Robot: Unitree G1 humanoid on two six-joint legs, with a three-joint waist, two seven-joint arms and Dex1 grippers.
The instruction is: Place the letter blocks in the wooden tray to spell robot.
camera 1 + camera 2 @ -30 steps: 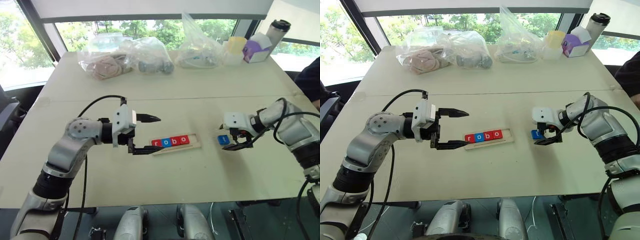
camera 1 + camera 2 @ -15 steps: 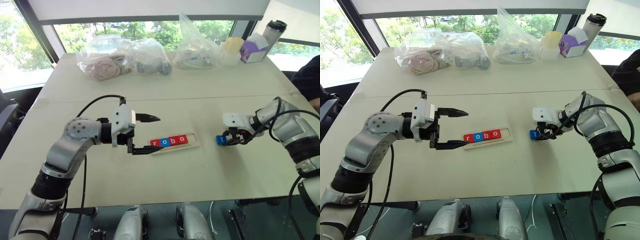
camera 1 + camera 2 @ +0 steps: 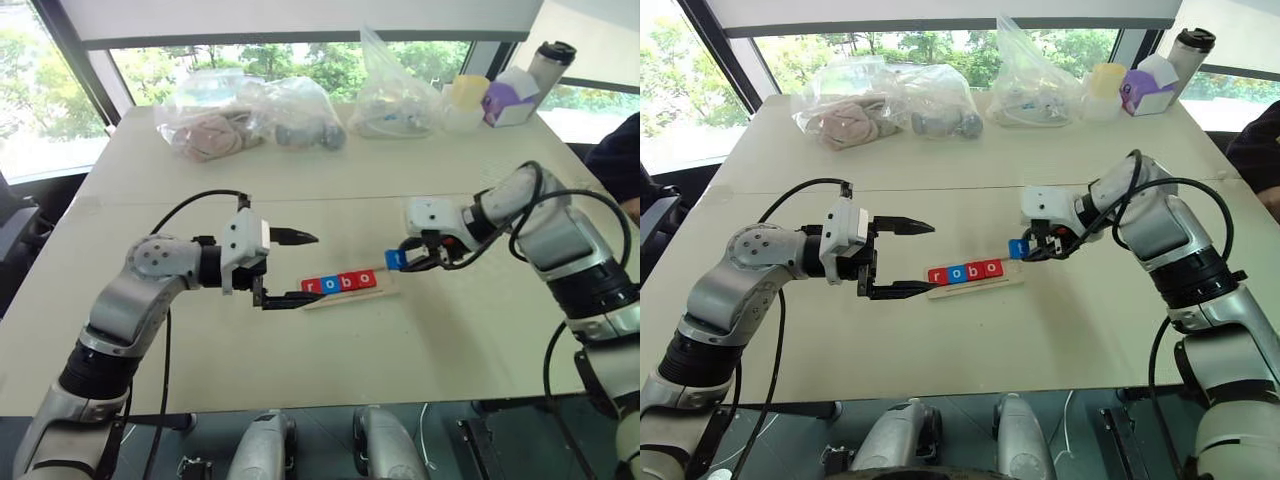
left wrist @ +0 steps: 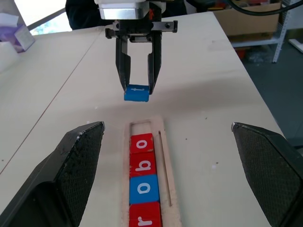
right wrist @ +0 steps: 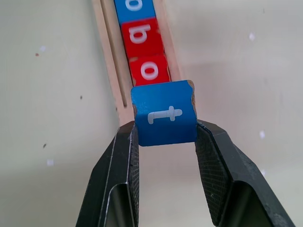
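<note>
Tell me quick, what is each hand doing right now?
Left hand: open, holding nothing, beside the wooden tray.
Right hand: closed on the blue "t" block, above the tray's free end.

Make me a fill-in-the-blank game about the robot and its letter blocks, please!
1. The right hand is shut on a small square blue block with the white letter ____.
2. The narrow pale wooden tray already holds ____ blocks.
3. The block next to the tray's empty slot is coloured ____.
4. The left hand holds nothing; its black fingers are ____.

Missing words: t; four; red; open
</note>
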